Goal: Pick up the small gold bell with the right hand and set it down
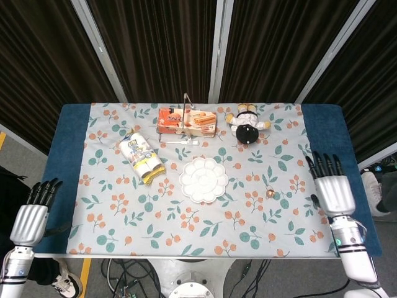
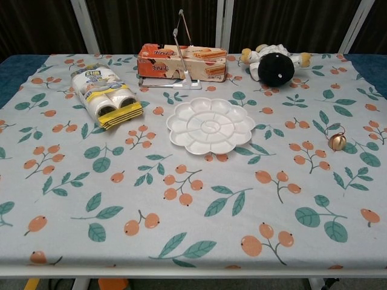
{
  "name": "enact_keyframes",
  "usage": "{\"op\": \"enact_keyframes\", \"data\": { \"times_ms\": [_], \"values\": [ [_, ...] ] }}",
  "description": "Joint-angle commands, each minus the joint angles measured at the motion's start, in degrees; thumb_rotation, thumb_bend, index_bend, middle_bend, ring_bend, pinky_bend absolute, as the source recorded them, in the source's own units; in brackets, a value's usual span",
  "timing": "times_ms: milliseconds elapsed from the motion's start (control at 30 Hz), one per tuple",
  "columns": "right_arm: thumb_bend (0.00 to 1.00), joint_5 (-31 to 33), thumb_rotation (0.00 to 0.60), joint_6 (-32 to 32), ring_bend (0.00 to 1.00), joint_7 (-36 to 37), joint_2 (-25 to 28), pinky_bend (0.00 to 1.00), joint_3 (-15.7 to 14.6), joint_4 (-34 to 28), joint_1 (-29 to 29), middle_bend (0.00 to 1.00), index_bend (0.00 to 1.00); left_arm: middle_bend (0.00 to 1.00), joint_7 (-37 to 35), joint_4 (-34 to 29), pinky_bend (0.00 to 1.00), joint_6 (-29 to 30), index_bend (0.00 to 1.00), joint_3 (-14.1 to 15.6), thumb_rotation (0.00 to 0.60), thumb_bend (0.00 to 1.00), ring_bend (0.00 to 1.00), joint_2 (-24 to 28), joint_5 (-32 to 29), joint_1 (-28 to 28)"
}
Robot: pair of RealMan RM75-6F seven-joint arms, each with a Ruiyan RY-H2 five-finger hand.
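Cloth [image 1: 111, 211] fills mid-frame, my right hand [image 1: 333, 189] is at the right edge over the blue border, fingers spread and holding nothing; left hand [image 1: 28, 220] sits lower left, fingers together, empty. Bell [image 2: 337, 142] rests alone right of center. Looks set down already, so I'd just park. Bell's round, loop toward upper right; no real long axis.

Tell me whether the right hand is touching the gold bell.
Apart. The head view shows the right hand at the table's edge, with bare cloth between it and the gold bell.
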Motion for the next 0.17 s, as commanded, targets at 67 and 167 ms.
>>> {"op": "enact_keyframes", "data": {
  "times_ms": [67,167],
  "values": [
    [0.06,-6.7,0.600,9.8,0.00,22.8,-1.1,0.00,-2.5,13.8,-13.3,0.00,0.00,0.03,1.6,-1.3,0.01,0.1,0.06,-0.2,0.600,0.04,0.00,0.8,0.1,-0.2],
    [0.06,-6.0,0.600,8.5,0.00,26.9,-2.9,0.00,-2.2,18.1,-15.4,0.00,0.00,0.03,2.9,-2.5,0.01,0.4,0.06,-0.3,0.600,0.04,0.00,1.2,0.2,-0.2]
  ]
}}
